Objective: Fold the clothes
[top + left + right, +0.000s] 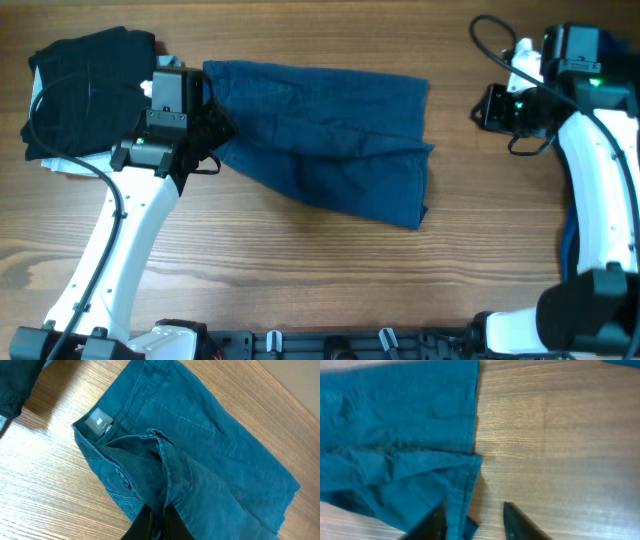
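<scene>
Dark blue denim shorts [330,140] lie spread across the middle of the wooden table, with the waistband and its label patch [98,421] to the left. My left gripper [218,135] is at the waistband end. In the left wrist view it [157,519] is shut on a raised fold of the shorts [200,445]. My right gripper [485,108] is open and empty, to the right of the shorts and apart from them. In the right wrist view its fingers [474,506] frame the hem corner of the shorts [395,450].
A pile of black clothes [85,85] sits at the far left, with a pale grey-white piece [62,165] showing beneath it. A bit of brighter blue fabric [567,240] shows behind the right arm. Bare wood [330,280] lies in front of the shorts.
</scene>
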Robot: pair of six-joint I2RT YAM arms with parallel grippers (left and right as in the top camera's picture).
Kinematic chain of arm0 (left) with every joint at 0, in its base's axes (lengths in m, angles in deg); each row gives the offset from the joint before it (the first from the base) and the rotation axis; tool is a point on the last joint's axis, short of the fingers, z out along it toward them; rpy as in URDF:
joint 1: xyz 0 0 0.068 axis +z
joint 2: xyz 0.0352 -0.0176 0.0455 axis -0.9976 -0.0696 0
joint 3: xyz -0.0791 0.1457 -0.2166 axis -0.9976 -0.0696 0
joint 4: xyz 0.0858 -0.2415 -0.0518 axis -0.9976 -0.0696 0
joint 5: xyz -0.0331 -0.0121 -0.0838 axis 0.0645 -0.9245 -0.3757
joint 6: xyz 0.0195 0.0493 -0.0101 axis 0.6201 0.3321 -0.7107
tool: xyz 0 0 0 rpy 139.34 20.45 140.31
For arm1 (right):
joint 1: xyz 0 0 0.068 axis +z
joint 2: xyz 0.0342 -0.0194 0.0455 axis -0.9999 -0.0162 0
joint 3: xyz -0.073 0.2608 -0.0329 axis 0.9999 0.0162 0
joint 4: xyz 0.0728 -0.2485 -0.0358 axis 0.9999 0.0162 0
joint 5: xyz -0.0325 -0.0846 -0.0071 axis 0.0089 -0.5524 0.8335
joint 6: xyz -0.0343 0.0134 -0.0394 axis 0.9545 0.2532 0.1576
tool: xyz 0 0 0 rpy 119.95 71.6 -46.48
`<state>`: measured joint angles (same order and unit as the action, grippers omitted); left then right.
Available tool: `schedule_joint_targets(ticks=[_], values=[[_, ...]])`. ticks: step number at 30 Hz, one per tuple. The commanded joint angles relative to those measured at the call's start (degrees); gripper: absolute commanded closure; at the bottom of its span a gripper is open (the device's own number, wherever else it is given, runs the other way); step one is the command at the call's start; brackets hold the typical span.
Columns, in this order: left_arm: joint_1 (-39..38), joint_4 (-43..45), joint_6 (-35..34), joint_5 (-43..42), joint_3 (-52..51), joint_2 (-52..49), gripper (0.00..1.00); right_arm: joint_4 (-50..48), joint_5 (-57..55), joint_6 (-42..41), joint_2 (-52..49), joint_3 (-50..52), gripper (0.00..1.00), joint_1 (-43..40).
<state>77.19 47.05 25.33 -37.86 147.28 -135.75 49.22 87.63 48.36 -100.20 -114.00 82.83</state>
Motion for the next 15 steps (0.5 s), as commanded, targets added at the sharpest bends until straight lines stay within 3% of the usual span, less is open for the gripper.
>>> schedule_joint_targets(ticks=[1, 5, 6, 7, 10, 13, 14, 15], values=[[0.2, 0.02, 0.74, -1.38, 1.31, -0.11, 0.94, -2.86, 2.45, 11.26, -4.0, 0.92, 0.43, 0.55], [0.2, 0.0, 0.72, -1.38, 1.31, -0.11, 0.92, -2.25, 6.47, 24.46, -8.2, 0.92, 0.4, 3.85], [0.2, 0.02, 0.72, -1.38, 1.31, -0.11, 0.92, -2.47, 6.51, 27.17, -9.05, 0.92, 0.34, 4.94], [0.2, 0.02, 0.72, -1.4, 1.31, -0.11, 0.92, -4.04, 5.05, 27.8, -9.77, 0.92, 0.0, 5.81], [0.2, 0.0, 0.72, -1.38, 1.31, -0.11, 0.92, -9.2, 6.25, 25.86, -10.1, 0.9, 0.0, 7.06], [0.2, 0.02, 0.72, -1.38, 1.31, -0.11, 0.91, -9.35, 7.04, 33.2, -10.62, 0.92, 0.0, 7.19], [0.2, 0.02, 0.72, -1.38, 1.31, -0.11, 0.91, -8.81, 8.35, 38.29, -11.06, 0.98, 0.12, 7.21], [0.2, 0.02, 0.72, -1.38, 1.31, -0.11, 0.9, -8.02, 8.87, 41.9, -11.56, 1.07, 0.31, 7.26]])
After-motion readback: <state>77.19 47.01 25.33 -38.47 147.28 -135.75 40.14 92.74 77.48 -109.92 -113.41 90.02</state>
